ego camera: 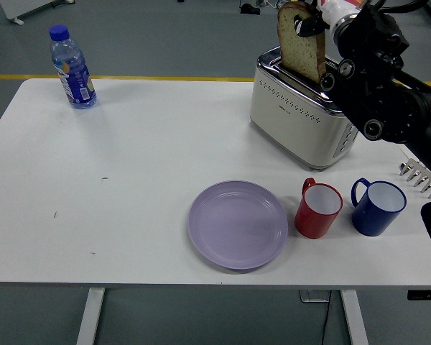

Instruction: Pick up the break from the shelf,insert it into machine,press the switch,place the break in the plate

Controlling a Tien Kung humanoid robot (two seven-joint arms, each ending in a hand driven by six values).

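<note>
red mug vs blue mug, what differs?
The red mug is red, the blue mug blue. The red mug stands next to the purple plate, the blue mug farther right, nearer the table's right end. Both stand upright with white insides and handles pointing left.

I see the slice of bread [300,42], brown-crusted with a pale speckled face, pinched at its top edge between my right hand's fingertips [306,24]; it hangs upright below them, its lower end still inside the toaster [298,108] slot. The lilac plate [238,224] lies flat, well below them.
</note>
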